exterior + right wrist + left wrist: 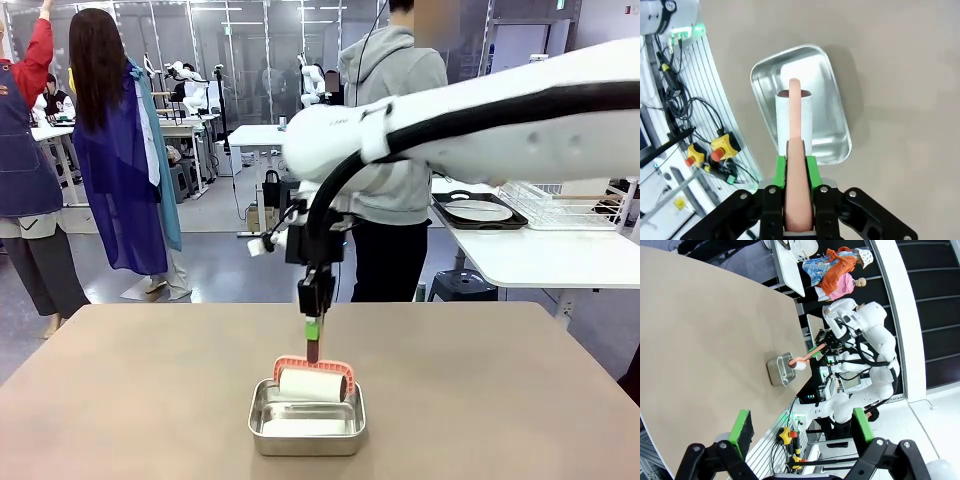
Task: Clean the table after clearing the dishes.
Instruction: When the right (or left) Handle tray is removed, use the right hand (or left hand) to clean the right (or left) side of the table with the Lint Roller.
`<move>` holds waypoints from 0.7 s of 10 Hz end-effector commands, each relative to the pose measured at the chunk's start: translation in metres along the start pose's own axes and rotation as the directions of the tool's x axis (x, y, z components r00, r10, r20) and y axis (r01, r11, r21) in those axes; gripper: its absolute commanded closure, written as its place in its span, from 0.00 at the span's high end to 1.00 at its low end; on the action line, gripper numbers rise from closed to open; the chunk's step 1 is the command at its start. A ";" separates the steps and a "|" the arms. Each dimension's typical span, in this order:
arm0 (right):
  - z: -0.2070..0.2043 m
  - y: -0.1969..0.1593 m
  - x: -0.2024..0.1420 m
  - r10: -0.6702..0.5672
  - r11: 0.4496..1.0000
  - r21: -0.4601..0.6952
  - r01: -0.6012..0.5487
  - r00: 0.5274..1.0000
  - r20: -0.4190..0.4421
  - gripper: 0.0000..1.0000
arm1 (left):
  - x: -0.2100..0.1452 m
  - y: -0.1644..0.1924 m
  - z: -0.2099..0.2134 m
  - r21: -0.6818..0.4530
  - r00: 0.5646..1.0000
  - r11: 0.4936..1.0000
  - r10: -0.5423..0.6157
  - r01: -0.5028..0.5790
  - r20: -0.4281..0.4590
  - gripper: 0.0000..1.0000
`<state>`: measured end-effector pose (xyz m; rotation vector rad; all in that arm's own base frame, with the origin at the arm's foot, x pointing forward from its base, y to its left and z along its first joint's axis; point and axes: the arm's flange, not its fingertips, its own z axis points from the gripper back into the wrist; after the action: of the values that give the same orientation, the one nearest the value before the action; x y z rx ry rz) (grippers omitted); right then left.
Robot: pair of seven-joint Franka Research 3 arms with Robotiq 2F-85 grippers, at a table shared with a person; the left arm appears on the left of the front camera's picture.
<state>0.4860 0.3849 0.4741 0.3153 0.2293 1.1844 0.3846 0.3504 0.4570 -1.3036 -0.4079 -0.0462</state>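
**Lift the roller straight up, then roll**

The left claw (802,426) is wide open and holds nothing. At 6 o'clock in the front view, on the brown table (150,400), the right claw (313,325) pinches the pink handle (796,125) of the white roller (312,383), which hangs just above the steel pan (306,430). Keep lifting it straight up, so the pan does not tip. The dishes (478,211) sit at 3 o'clock, on the white side table (540,255).
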 end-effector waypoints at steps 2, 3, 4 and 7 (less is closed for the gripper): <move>-0.001 0.016 -0.118 -0.298 0.955 0.095 0.282 0.901 0.316 0.00 | -0.004 -0.003 0.001 -0.014 1.000 1.000 0.000 0.000 0.002 1.00; -0.005 0.013 -0.155 -0.361 0.932 0.145 0.332 0.828 0.428 0.00 | -0.004 -0.003 0.001 -0.014 1.000 1.000 0.000 0.000 0.002 1.00; -0.019 0.000 -0.194 -0.500 0.865 0.256 0.431 0.701 0.509 0.00 | -0.004 -0.003 0.001 -0.014 1.000 1.000 0.000 0.000 0.002 1.00; -0.043 -0.044 -0.258 -0.606 0.795 0.442 0.415 0.519 0.602 0.00 | -0.004 -0.003 0.001 -0.014 1.000 1.000 0.000 0.000 0.002 1.00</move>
<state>0.4140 0.1287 0.4259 0.8204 -0.1729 0.3198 0.3849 0.3499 0.4570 -1.3049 -0.4078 -0.0471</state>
